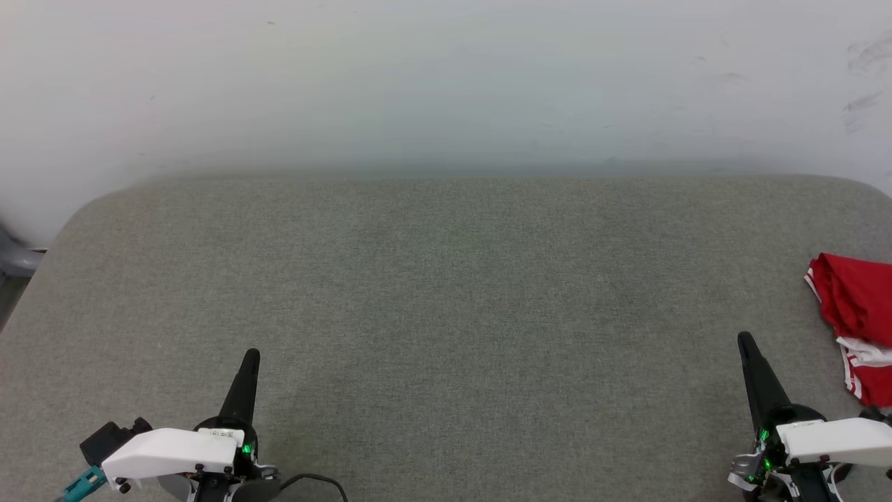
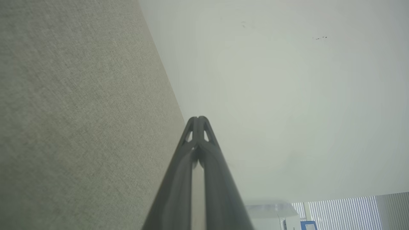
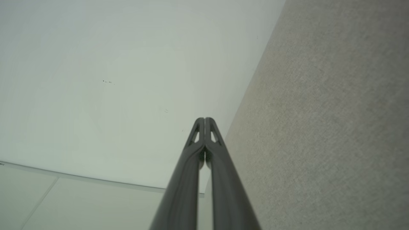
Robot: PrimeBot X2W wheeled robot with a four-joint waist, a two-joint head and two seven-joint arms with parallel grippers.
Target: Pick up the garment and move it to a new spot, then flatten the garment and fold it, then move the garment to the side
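Presently on table (image 1: 446, 293): one garment (image 1: 851, 300), red with white striped trim, folded at right edge.
Left gripper (image 1: 251, 355): one, near left, fingers pressed together, empty.
Right gripper (image 1: 745, 340): one, near right, fingers together, empty, near garment, not touching.
Sticker (image 1: 221, 433): one, on white housing (image 1: 171, 450) at near left, print too small to read.

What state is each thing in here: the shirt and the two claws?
shirt: folded at the table's right edge, partly cut off by the picture's edge, not held.
left claw: shut, empty, over the near left of the table.
right claw: shut, empty, beside the shirt but apart from it.
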